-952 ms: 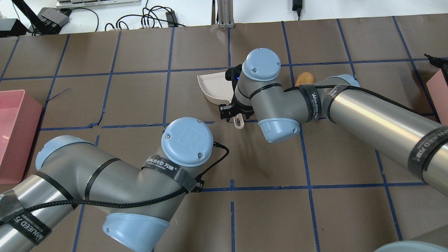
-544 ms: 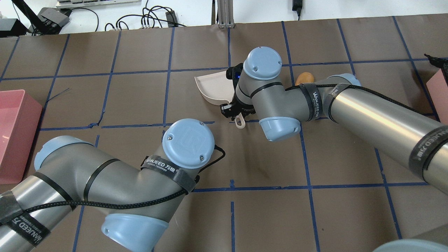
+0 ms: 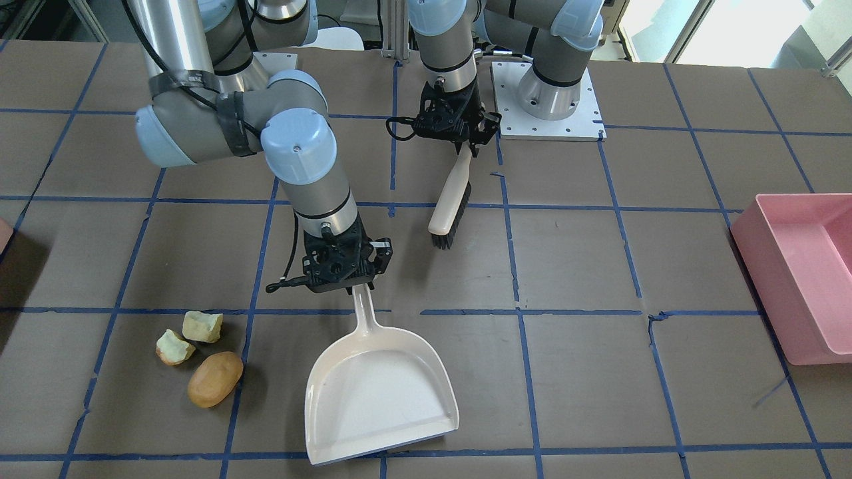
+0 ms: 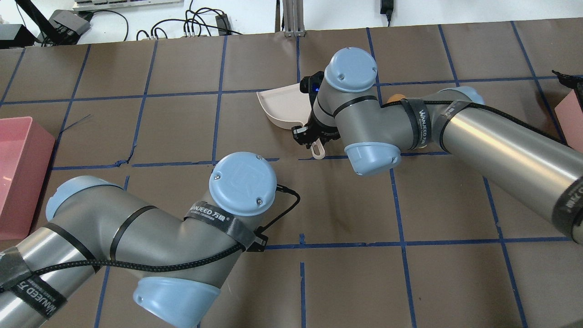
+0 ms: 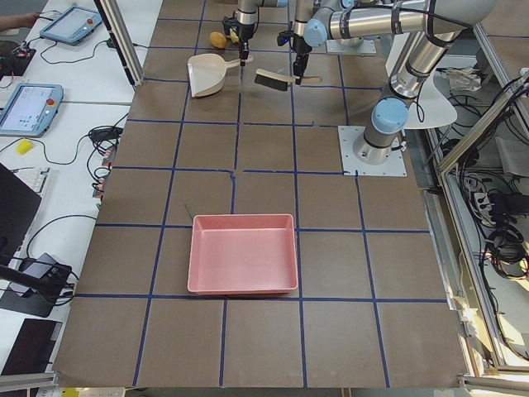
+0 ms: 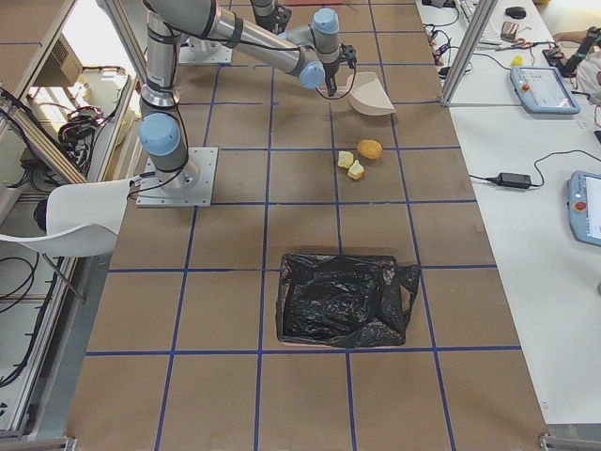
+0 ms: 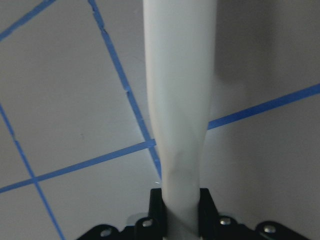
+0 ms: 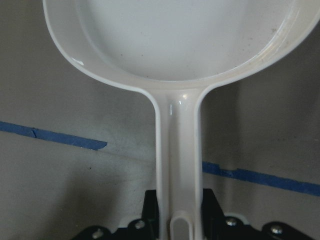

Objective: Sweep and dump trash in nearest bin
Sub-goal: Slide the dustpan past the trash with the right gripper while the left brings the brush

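Items to sweep: two pale apple chunks [image 3: 202, 326] and one potato lump [image 3: 214, 379], clustered on the table [image 3: 599, 279] beside the dustpan [image 3: 379, 392], apart from it. Probably light, rounded and apt to roll, so better pushed with bristles than gripped.
Right gripper [image 3: 346, 276]: clamped on the dustpan handle.
Left gripper [image 3: 459, 130]: clamped on the brush [image 3: 449, 206] handle.
Bin [image 4: 570, 119]: at the table's right-arm end.

Two apple chunks [image 3: 202, 326], one potato lump [image 3: 214, 379], one dustpan [image 3: 379, 392], one brush [image 3: 449, 213], one pink tub [image 3: 775, 286], one bin [image 4: 573, 123]
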`<state>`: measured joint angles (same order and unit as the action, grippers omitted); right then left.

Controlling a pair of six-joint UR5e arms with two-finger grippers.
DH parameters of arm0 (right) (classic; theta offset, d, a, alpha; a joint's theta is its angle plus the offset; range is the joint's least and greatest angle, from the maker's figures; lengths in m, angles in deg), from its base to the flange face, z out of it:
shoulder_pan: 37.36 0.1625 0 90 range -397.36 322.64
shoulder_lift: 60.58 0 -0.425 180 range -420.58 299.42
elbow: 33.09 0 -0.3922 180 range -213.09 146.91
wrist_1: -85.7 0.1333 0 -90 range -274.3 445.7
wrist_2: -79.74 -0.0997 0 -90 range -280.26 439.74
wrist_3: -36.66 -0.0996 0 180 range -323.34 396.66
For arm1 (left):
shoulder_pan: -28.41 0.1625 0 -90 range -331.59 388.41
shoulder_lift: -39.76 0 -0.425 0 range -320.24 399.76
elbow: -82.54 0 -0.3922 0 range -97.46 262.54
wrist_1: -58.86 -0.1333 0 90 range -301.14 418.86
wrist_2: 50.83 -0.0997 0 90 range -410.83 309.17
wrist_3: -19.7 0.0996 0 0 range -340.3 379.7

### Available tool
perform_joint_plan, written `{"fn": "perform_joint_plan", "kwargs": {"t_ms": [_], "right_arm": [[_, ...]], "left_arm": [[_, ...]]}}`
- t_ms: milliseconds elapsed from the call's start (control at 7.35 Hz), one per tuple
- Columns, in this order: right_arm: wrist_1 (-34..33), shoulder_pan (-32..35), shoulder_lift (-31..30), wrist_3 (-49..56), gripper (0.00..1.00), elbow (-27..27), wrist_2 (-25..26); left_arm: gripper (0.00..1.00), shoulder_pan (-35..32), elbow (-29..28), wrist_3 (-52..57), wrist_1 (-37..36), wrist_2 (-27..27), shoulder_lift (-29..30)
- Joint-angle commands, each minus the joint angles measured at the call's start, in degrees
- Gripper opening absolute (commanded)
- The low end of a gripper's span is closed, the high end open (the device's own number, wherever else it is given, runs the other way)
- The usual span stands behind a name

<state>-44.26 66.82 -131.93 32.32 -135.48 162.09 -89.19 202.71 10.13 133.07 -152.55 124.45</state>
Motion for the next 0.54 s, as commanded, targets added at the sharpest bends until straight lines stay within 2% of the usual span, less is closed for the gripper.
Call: {"fn": "perform_joint_plan", "kwargs": {"t_ms": [0, 272, 408], "right_arm": [[15.2, -7.3, -3.8, 11.6, 0.0, 6.0, -0.2], [22.3, -15.1, -5.4, 31.8, 0.0, 9.6, 0.4], [26.0, -20.3, -5.6, 42.2, 0.0, 11.5, 0.4]], "left_arm": [[0.03, 0.0, 0.1, 1.3, 0.1, 0.4, 0.1], [0.03, 0.0, -0.8, -0.4, -1.1, 1.0, 0.6], [0.03, 0.2, -0.9, -1.0, -4.3, 1.1, 1.0]]}}
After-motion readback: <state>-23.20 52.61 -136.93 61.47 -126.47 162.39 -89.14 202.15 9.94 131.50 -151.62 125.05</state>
